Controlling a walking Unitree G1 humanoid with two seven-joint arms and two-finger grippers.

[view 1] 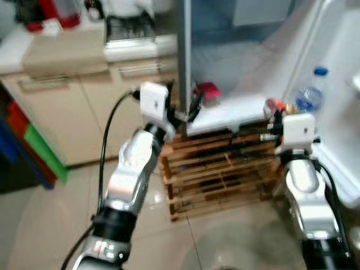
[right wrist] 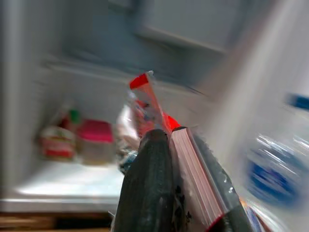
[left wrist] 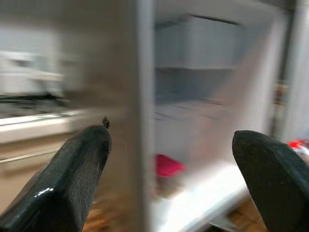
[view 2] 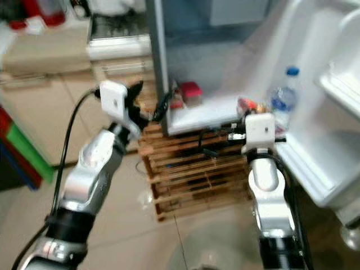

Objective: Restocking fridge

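Note:
The fridge stands open ahead, its white lower shelf holding a tub with a pink lid. My right gripper is raised at the shelf's right end, shut on a red and clear snack packet with a pink-edged flat pack against its finger. My left gripper is open near the fridge's left wall, its two black fingers spread wide with nothing between them. A water bottle with a blue cap stands in the open door's rack. All views are blurred.
A wooden slatted crate sits on the tiled floor under the fridge shelf. Beige kitchen cabinets and a counter stand to the left, with red, blue and green items at the far left. The white fridge door swings out at right.

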